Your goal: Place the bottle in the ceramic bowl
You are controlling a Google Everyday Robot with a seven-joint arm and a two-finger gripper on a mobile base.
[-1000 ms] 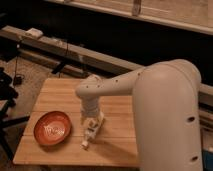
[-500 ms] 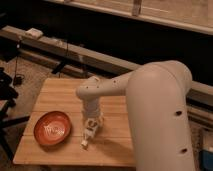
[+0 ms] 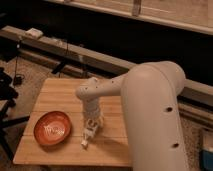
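The orange-red ceramic bowl point(image 3: 52, 128) sits on the front left of the wooden table point(image 3: 57, 92), with a pale mark in its centre. The small whitish bottle point(image 3: 87, 138) is just right of the bowl, tilted with its lower end at the table surface. My gripper point(image 3: 92, 123) reaches down from the white arm directly over the bottle's upper end. It does not grip the bottle yet.
The large white arm segment point(image 3: 152, 115) fills the right side and hides the table's right part. A long rail point(image 3: 100, 57) runs behind the table with a white box point(image 3: 34, 33) on it. Dark stand legs point(image 3: 7, 117) are at the left.
The big arm segment has swung slightly towards the camera and left. The gripper and the bottle stay at about the same spot beside the bowl.
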